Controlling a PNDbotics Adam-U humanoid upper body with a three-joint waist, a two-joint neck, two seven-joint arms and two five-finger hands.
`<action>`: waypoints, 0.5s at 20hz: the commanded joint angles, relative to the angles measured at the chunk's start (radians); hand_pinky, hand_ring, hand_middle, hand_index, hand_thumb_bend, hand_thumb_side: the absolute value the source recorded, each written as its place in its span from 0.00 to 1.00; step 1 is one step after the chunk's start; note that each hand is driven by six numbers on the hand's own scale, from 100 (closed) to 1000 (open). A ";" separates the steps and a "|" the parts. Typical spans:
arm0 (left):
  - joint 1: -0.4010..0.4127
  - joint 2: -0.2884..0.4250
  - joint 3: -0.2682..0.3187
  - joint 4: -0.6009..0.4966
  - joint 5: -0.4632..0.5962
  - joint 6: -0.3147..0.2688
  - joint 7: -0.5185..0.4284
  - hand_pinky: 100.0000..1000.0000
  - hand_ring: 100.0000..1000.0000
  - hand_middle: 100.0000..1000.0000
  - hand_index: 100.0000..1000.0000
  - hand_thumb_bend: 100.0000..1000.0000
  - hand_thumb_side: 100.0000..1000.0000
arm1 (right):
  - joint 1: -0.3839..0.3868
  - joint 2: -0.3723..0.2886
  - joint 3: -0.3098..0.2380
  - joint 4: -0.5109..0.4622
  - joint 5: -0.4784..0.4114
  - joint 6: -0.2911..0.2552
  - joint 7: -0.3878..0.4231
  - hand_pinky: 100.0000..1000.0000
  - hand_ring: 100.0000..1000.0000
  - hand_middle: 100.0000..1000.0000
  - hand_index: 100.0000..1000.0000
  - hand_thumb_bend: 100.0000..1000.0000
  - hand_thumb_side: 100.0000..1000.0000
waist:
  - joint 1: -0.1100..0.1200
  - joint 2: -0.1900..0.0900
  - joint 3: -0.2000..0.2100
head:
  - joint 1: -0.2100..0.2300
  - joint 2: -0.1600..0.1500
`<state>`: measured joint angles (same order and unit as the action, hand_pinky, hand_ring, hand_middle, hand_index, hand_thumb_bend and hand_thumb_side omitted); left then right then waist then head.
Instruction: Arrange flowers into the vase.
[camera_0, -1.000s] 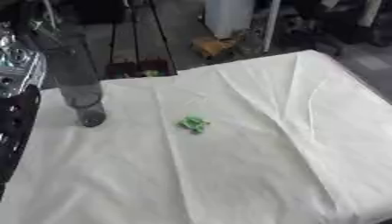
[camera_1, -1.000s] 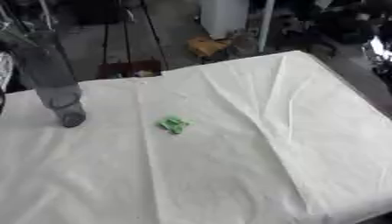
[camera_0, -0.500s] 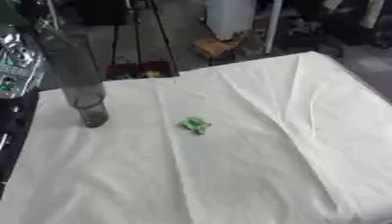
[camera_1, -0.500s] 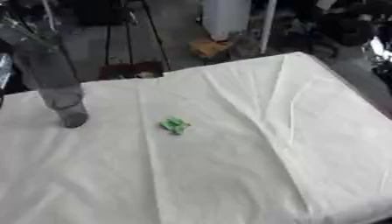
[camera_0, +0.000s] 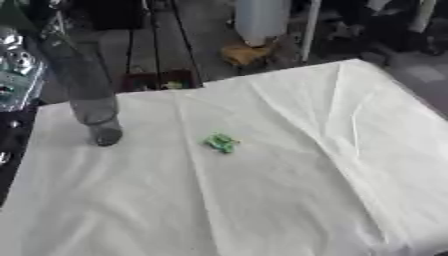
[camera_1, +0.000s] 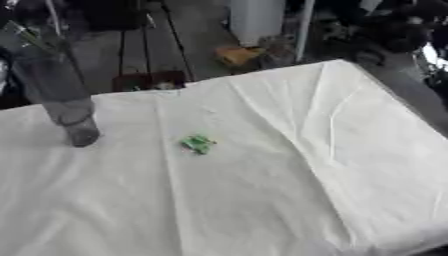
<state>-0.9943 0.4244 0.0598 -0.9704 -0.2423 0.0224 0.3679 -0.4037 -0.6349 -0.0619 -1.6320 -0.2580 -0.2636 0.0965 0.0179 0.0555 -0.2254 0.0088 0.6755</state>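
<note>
A tall clear glass vase (camera_0: 83, 87) stands upright near the far left of the white-clothed table (camera_0: 289, 170), with green stems showing inside it near its top (camera_1: 35, 37). A small green scrap (camera_0: 221, 142) lies on the cloth to the right of the vase's base. One of my hands shows at the left edge.
A silver and black piece of the robot (camera_0: 16, 65) shows at the left edge beside the vase. Beyond the far table edge stand a white cylinder (camera_0: 261, 20), a yellow object (camera_0: 243, 52) on the floor and dark stand legs (camera_0: 149, 45). The cloth has creases running down its right half.
The whole picture has not shifted, so the camera has not moved. The vase and the green scrap stay where they were on the cloth.
</note>
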 joint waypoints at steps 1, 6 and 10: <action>-0.029 0.040 0.002 -0.007 -0.034 0.020 -0.023 0.52 0.48 0.47 0.61 1.00 0.66 | -0.008 -0.019 -0.010 -0.006 -0.010 -0.001 0.003 0.78 0.82 0.86 0.95 0.08 0.44 | -0.002 -0.015 0.002 | 0.028 -0.010; -0.031 0.043 0.001 -0.003 -0.078 0.041 -0.043 0.60 0.56 0.55 0.65 1.00 0.67 | -0.008 -0.020 -0.010 -0.005 -0.010 -0.001 0.005 0.78 0.82 0.86 0.95 0.08 0.44 | -0.002 -0.018 0.004 | 0.052 -0.025; -0.036 0.043 0.000 0.011 -0.118 0.061 -0.062 0.67 0.64 0.63 0.70 1.00 0.70 | -0.008 -0.020 -0.009 -0.005 -0.010 -0.001 0.006 0.78 0.82 0.86 0.95 0.08 0.44 | -0.002 -0.019 0.001 | 0.056 -0.034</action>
<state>-0.9991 0.4327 0.0595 -0.9522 -0.3452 0.0770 0.3118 -0.3998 -0.6349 -0.0619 -1.6317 -0.2581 -0.2624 0.0992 0.0180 0.0502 -0.2236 0.0605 0.6533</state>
